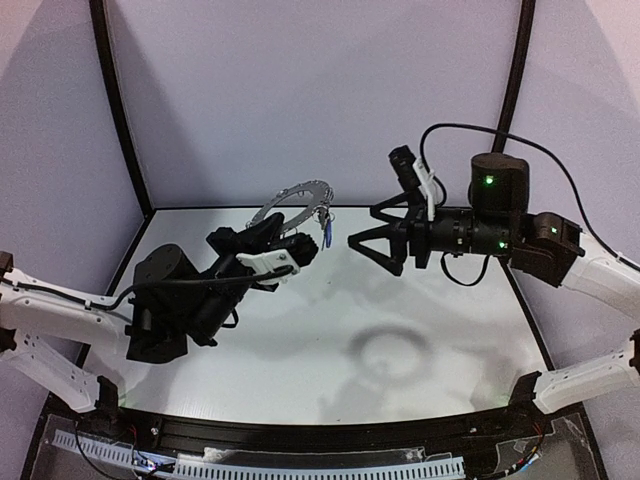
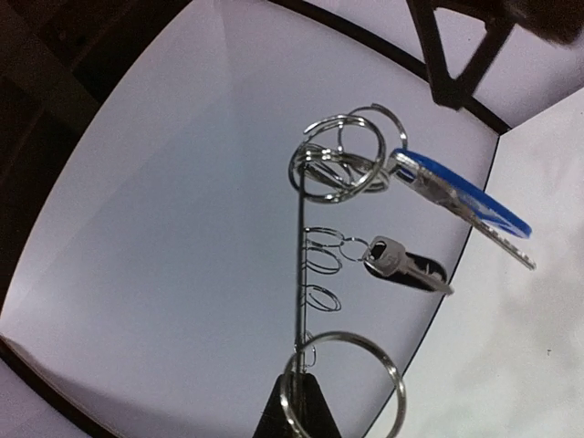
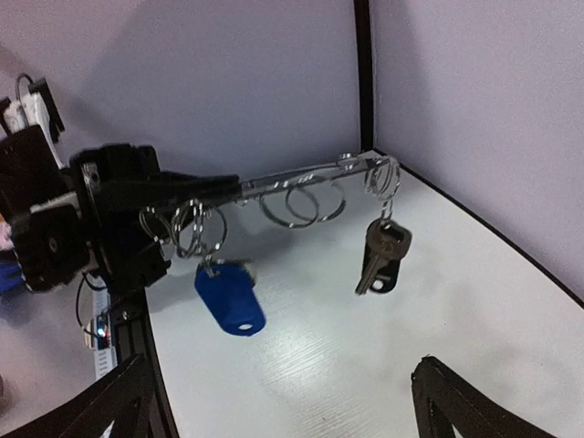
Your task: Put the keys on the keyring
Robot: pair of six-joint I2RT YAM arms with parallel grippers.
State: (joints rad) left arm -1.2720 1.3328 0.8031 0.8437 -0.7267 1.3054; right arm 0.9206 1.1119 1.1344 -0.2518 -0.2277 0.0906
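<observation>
The left hand (image 1: 288, 243) clamps the large flat silvery metal keyring (image 1: 300, 185) aloft over the white surface (image 1: 250, 350); blue-tagged silver key (image 3: 230, 301) and small dark metal key (image 3: 381, 255) dangle from it (right hand (image 1: 360, 228) gapes wide, empty, nearby).

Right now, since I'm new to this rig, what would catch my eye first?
The big metal keyring, held aloft by the shut left gripper over the table. A blue-tagged key and a plain key dangle from its wire loops, while the open right gripper faces it, apart.

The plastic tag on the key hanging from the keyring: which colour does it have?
Blue. The tag shows best in the right wrist view.
</observation>
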